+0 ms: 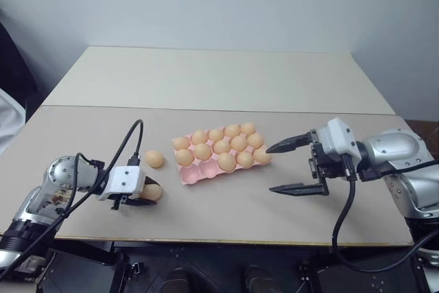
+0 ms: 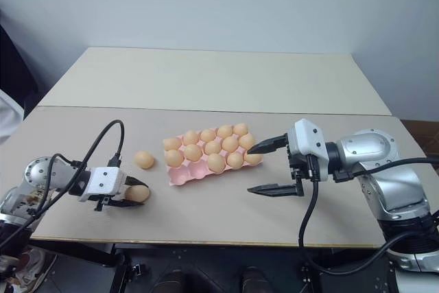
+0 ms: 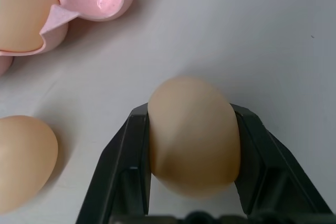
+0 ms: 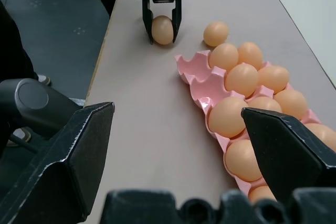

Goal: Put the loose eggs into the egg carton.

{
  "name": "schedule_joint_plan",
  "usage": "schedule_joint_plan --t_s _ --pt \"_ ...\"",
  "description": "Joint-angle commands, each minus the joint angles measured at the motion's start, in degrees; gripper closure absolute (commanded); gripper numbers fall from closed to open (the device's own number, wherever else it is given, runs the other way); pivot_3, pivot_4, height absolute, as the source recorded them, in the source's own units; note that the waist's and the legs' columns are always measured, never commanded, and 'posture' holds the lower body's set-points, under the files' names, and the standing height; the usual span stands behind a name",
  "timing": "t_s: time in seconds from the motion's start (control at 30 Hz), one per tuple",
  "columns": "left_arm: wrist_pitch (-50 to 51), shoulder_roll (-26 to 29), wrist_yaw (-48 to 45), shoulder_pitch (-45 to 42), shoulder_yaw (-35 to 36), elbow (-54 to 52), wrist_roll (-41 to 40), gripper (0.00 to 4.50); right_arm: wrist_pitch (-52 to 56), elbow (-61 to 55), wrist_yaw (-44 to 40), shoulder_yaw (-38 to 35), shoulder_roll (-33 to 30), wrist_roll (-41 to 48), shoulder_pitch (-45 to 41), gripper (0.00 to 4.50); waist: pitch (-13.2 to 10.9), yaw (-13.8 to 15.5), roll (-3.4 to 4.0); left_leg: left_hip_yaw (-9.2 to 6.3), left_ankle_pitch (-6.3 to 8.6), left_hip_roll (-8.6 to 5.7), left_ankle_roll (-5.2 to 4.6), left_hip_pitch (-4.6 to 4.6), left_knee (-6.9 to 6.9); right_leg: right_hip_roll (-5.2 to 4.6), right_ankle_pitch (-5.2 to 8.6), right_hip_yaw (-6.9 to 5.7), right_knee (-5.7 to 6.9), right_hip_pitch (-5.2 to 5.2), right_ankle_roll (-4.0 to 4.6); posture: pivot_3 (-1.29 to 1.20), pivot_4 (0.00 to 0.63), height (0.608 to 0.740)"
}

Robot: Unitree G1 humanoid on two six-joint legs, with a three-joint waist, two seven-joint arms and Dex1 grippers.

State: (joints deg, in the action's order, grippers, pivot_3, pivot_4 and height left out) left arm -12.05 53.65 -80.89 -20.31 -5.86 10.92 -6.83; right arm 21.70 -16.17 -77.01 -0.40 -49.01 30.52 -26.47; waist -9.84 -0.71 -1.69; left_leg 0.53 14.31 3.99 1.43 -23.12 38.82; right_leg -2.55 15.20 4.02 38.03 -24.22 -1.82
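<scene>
Left tool, lower left: clamping a loose egg on the counter. Right tool: hanging wide apart. Advice: lifting straight, seating it gently in an empty egg carton cup.

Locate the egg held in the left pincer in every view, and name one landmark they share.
Left eye view: held egg, lower left, near the table's front edge.
Right eye view: lower left.
Left wrist view: centre, between the fingers.
Right wrist view: top centre.
Shared landmark: the pink egg carton.
</scene>
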Motion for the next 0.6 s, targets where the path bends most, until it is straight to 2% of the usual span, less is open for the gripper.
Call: schedule_joint_plan --t_s 0.03,0.13,0.23,0.43,0.6 --pt "4.42 0.6 -3.06 -2.22 3.79 -4.08 -8.34 2.79 -0.92 -1.87 0.57 -2.08 -0.58 0.96 0.11 0.0 0.0 0.01 0.0 0.0 0.0 0.0 0.0 -0.01 0.0 0.0 0.0 0.0 0.0 -0.01 0.0 0.0 0.15 0.74" --pt "11.64 -2.45 -1.41 -5.61 5.69 -9.0 -16.34 2.79 -1.07 -1.9 1.35 -2.35 -0.43 0.74 0.36 0.0 0.0 0.27 0.0 -0.04 0.0 0.0 0.0 -0.06 0.04 0.0 0.0 -0.03 0.01 -0.02 0.0 0.0 0.15 0.74" --pt "16.23 -7.23 2.98 -8.9 5.57 -11.52 -18.58 2.79 -1.26 -1.88 1.97 -2.33 -0.28 0.61 0.38 0.0 0.0 0.81 -0.01 -0.09 0.0 -0.01 0.0 -0.04 0.12 -0.02 -0.01 -0.07 0.0 0.09 -0.02 0.0 0.15 0.74" --pt "16.39 -16.8 11.04 -13.14 -0.36 -9.82 -11.27 2.79 -1.19 -2.61 3.57 -2.27 -0.14 0.46 0.62 0.0 0.0 0.56 -0.01 -0.11 0.0 -0.03 0.0 -0.03 0.14 0.01 -0.01 -0.04 0.0 0.07 -0.02 0.0 0.15 0.74" --pt "14.2 -19.89 12.82 -14.72 -3.84 -6.32 -6.21 2.79 -0.59 -3.92 4.84 -3.05 -0.67 0.96 1.43 0.0 0.01 0.36 -0.01 -0.12 -0.01 -0.04 -0.01 -0.04 0.14 0.01 -0.01 -0.03 0.0 0.06 -0.02 0.0 0.15 0.74"
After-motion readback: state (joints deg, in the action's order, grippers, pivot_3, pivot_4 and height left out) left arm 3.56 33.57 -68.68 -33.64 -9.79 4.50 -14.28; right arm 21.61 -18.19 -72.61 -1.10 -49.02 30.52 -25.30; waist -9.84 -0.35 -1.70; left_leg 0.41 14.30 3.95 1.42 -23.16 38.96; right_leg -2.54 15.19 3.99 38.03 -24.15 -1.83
